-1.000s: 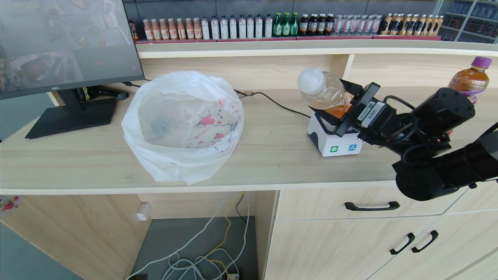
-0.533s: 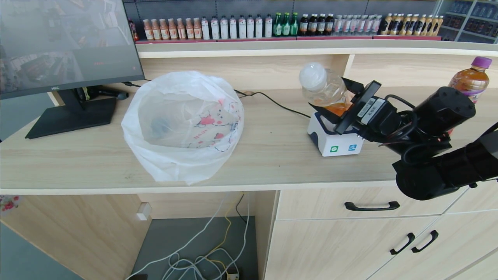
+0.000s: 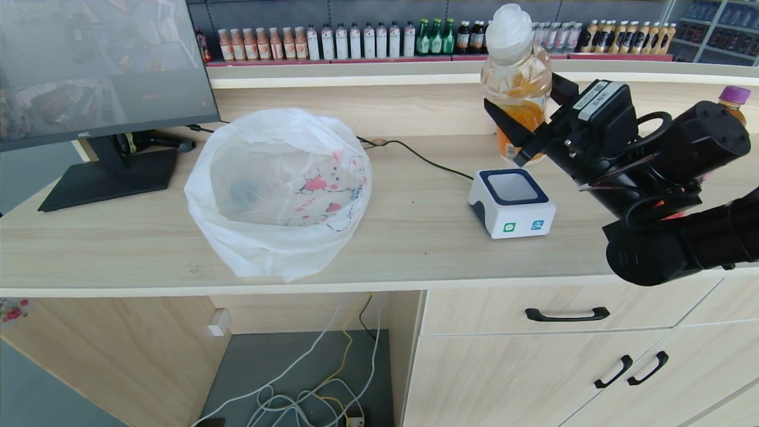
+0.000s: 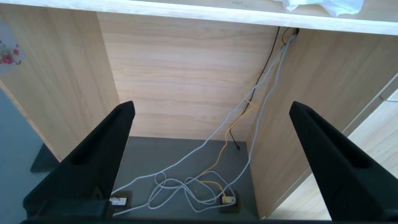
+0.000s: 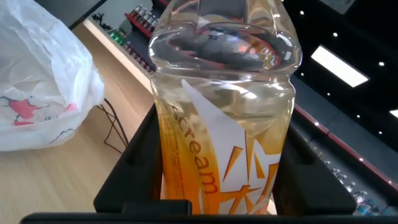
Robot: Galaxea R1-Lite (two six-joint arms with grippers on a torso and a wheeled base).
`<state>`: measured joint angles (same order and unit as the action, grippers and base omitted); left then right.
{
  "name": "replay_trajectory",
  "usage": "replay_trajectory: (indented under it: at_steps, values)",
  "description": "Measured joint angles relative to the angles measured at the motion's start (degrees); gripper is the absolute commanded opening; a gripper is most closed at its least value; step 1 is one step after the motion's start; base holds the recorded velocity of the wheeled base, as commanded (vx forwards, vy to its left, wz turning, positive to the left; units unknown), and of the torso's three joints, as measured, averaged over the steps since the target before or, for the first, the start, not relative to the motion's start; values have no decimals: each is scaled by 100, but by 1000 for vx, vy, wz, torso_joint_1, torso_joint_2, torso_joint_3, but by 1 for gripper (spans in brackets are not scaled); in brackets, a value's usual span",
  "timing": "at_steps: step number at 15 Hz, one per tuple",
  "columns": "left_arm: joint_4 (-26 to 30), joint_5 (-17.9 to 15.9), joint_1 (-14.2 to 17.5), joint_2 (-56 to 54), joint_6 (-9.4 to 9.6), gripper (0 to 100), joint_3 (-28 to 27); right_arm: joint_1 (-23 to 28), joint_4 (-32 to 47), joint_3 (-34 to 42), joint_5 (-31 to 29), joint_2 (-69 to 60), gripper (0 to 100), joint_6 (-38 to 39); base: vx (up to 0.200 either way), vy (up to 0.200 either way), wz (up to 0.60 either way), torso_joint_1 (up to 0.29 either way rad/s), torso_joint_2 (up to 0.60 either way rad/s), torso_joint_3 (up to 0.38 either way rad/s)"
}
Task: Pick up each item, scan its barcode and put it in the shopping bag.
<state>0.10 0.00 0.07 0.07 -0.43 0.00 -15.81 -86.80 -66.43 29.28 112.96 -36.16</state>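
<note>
My right gripper (image 3: 525,127) is shut on a clear bottle of orange drink (image 3: 517,77) with a white cap, held upright above and behind the white barcode scanner (image 3: 512,203) on the counter. In the right wrist view the bottle (image 5: 227,118) stands between the black fingers (image 5: 134,165). The white shopping bag (image 3: 278,190) sits open on the counter to the left of the scanner, with something pale inside. My left gripper (image 4: 211,162) hangs open below the counter, facing the cables on the floor.
A monitor (image 3: 101,65) stands at the back left of the counter (image 3: 415,249). Another bottle with a purple cap (image 3: 734,95) is at the far right behind my arm. A black cable (image 3: 415,155) runs across the counter behind the scanner. Drawers sit below.
My right gripper has lifted the bottle from lying tilted over the scanner, raising it upward and turning it upright. The scanner's top is now uncovered.
</note>
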Motion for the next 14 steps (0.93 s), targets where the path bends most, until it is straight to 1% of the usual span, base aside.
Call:
replay_trajectory:
  at_steps: [4, 6, 7, 8, 11, 13, 14]
  values:
    - [0, 0, -2, 0, 13, 100, 0, -149, 23, -101, -692, -199, 0, 837, 0, 0, 0, 0, 0, 0]
    - [1, 0, -5, 0, 16, 100, 0, -163, 187, -85, -818, -358, 0, 1202, 0, 0, 0, 0, 0, 0]
    - [0, 0, -5, 0, 21, 100, 0, -168, 280, -44, -978, -447, 0, 1437, 0, 0, 0, 0, 0, 0]
    - [0, 0, -5, 0, 18, 100, 0, -168, 291, 39, -1207, -519, 0, 1643, 0, 0, 0, 0, 0, 0]
    - [-2, 0, -7, 0, 21, 100, 0, -207, 269, 336, -2170, -695, 0, 2365, 0, 0, 0, 0, 0, 0]
    - [0, -2, -5, 0, 13, 100, 0, -299, 263, 411, -2488, -751, 0, 2760, 0, 0, 0, 0, 0, 0]
    - [0, 0, -5, 0, 13, 100, 0, -328, 263, 436, -2523, -762, 0, 2848, 0, 0, 0, 0, 0, 0]
